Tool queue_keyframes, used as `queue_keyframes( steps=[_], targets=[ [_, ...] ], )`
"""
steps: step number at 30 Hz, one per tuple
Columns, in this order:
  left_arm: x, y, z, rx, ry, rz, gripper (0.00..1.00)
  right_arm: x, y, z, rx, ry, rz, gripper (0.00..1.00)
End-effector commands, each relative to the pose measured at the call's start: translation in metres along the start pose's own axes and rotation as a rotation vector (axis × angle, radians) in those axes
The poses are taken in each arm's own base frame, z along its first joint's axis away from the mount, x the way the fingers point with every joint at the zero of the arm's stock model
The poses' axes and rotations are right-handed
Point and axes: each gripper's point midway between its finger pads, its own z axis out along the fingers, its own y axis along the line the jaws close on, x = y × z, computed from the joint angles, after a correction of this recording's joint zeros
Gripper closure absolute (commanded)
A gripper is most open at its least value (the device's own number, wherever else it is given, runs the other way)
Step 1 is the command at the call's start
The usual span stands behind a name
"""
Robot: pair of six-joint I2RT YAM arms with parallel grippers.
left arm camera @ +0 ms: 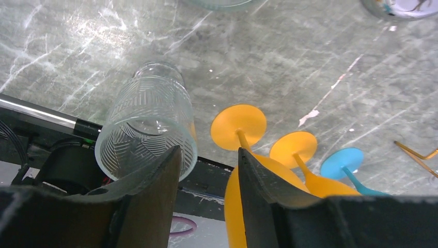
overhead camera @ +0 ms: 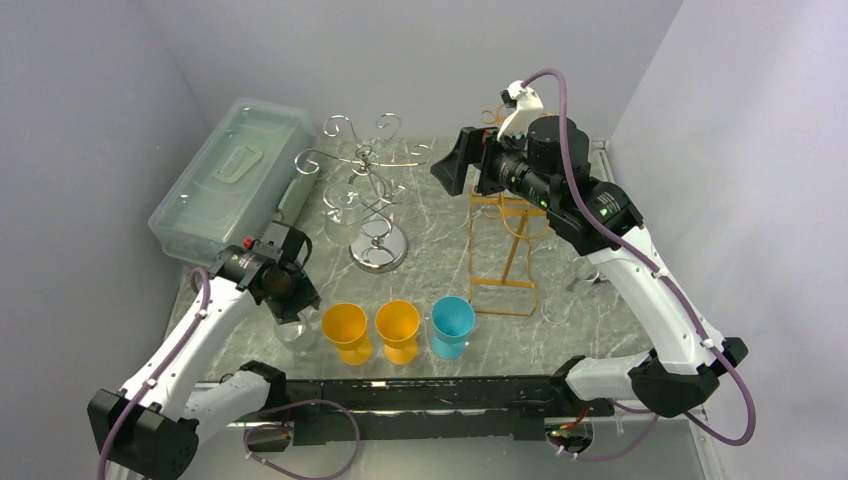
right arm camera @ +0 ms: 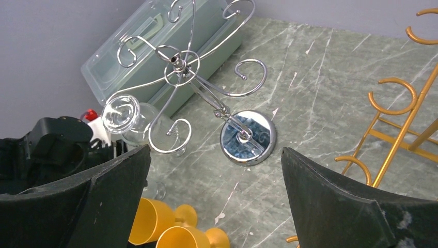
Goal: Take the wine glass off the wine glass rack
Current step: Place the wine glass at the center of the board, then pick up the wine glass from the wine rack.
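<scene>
The chrome wire wine glass rack (overhead camera: 366,170) (right arm camera: 182,63) stands mid-table on a round base (right arm camera: 247,137). A clear wine glass (right arm camera: 126,120) (overhead camera: 341,209) hangs upside down from one of its left hooks. My right gripper (overhead camera: 452,161) (right arm camera: 215,153) hovers high to the right of the rack, open wide and holding nothing. My left gripper (overhead camera: 294,306) (left arm camera: 208,151) is low at the front left, its jaws apart with nothing between them. A clear patterned glass (left arm camera: 149,125) (overhead camera: 296,331) stands upright on the table just beside its left finger (left arm camera: 155,196).
Two yellow goblets (overhead camera: 347,330) (overhead camera: 398,328) and a blue goblet (overhead camera: 452,325) stand in a row at the front. A gold wire rack (overhead camera: 505,240) stands to the right of the chrome one. A lidded plastic box (overhead camera: 235,175) lies at the back left.
</scene>
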Motion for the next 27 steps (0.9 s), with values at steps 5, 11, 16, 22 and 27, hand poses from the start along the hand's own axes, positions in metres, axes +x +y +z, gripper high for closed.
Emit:
queue_keyframes(
  steps=[5, 11, 16, 22, 27],
  targets=[
    [-0.018, -0.013, -0.043, 0.099, -0.084, 0.006, 0.42, -0.016, 0.005, -0.011, -0.005, -0.056, -0.011, 0.0],
    [-0.038, -0.019, -0.083, 0.179, -0.201, 0.043, 0.28, -0.016, 0.004, -0.011, -0.002, -0.05, -0.015, 0.0],
    [-0.061, -0.026, -0.126, 0.26, -0.342, 0.086, 0.07, -0.017, -0.002, -0.01, 0.031, -0.056, -0.015, 0.0],
    [-0.091, -0.034, -0.174, 0.327, -0.524, 0.153, 0.01, -0.017, -0.003, -0.009, 0.042, -0.05, -0.01, 0.0],
    [-0.117, -0.052, -0.207, 0.375, -0.652, 0.254, 0.01, -0.017, -0.007, -0.007, 0.071, -0.042, -0.006, 0.0]
  ],
)
